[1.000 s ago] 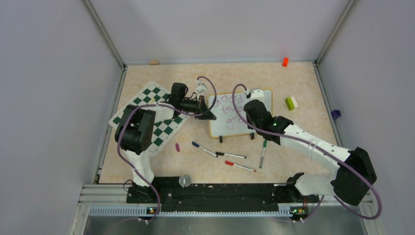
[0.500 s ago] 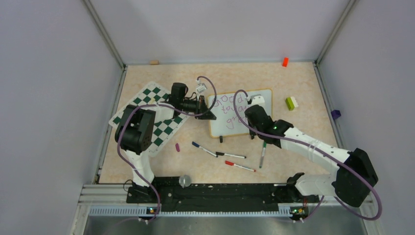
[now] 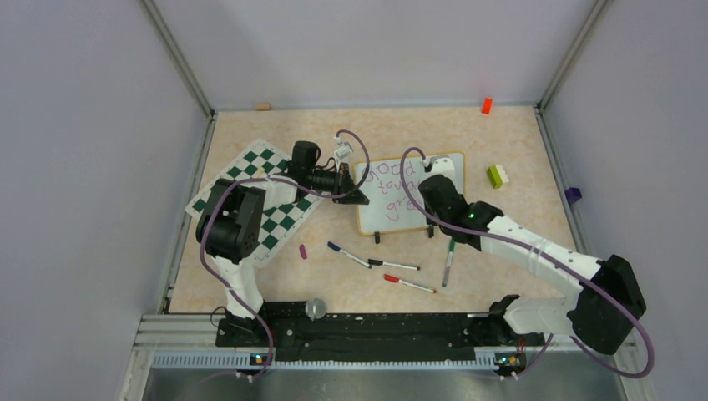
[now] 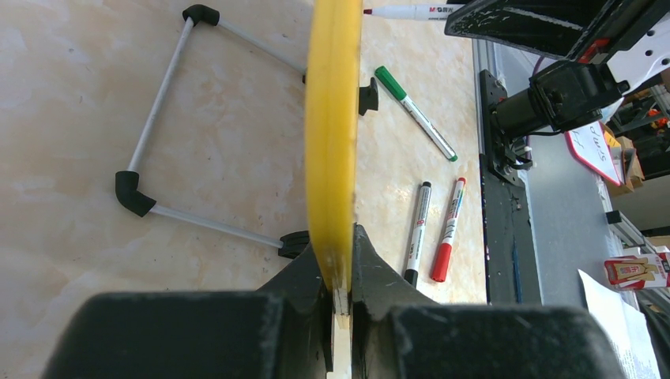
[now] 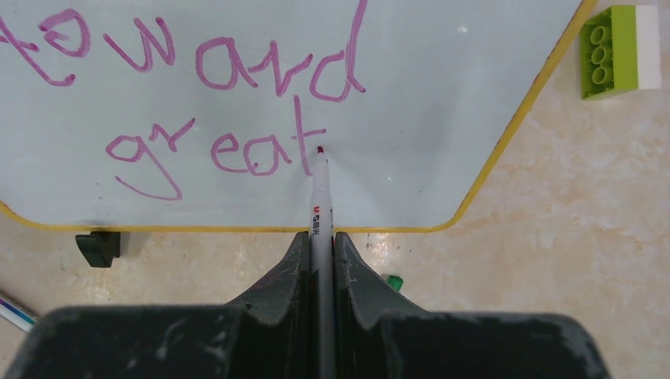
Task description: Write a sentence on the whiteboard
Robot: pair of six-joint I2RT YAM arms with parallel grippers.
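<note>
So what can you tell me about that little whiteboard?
The whiteboard is white with a thin yellow frame, rounded corners and black clips on its near edge. Purple writing reads "toward" and "great". The left gripper clamps its edge; the marker in the right gripper is just off its face.

One whiteboard [image 3: 380, 213], one chess mat [image 3: 259, 159], five markers [image 3: 346, 254] [image 3: 394, 265] [image 3: 409, 284] [image 3: 448, 261], four loose and a fifth marker [image 5: 320, 197] held, plus one purple cap [image 3: 302, 251], one green brick [image 3: 498, 175], one orange block [image 3: 486, 105].
</note>
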